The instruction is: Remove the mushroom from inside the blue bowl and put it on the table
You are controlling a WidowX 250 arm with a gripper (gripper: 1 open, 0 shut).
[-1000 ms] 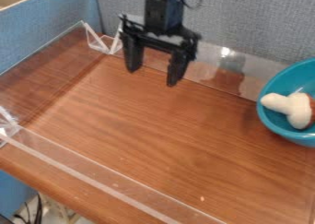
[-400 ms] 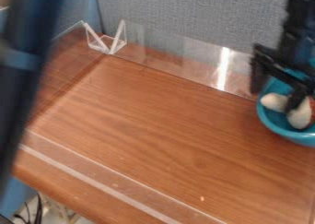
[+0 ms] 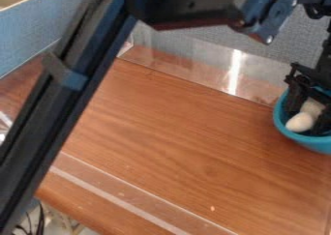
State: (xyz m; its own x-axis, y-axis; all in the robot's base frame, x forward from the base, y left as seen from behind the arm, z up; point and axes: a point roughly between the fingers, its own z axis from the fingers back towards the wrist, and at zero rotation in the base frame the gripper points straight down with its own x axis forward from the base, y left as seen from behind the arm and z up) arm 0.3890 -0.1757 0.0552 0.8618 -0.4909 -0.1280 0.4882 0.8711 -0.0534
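Observation:
The blue bowl [image 3: 289,132] sits at the table's right edge, partly cut off by the frame. Inside it lies the cream-white mushroom [image 3: 303,121]. My gripper [image 3: 309,105] points down into the bowl, with its black fingers [image 3: 295,90] standing on either side of the mushroom's top. The jaws are narrow, about as wide as the mushroom, but contact with it is not clear. The reddish-brown table [image 3: 168,123] lies to the left of the bowl.
My dark arm [image 3: 91,103] crosses the view close to the camera, from lower left to upper right, hiding the table's left part. Low clear acrylic walls [image 3: 239,70] line the back edge and the front edge [image 3: 142,195].
The gripper has moved right from the back middle of the table, come down into the bowl over the mushroom, and narrowed its jaws. The arm now sweeps across the view.

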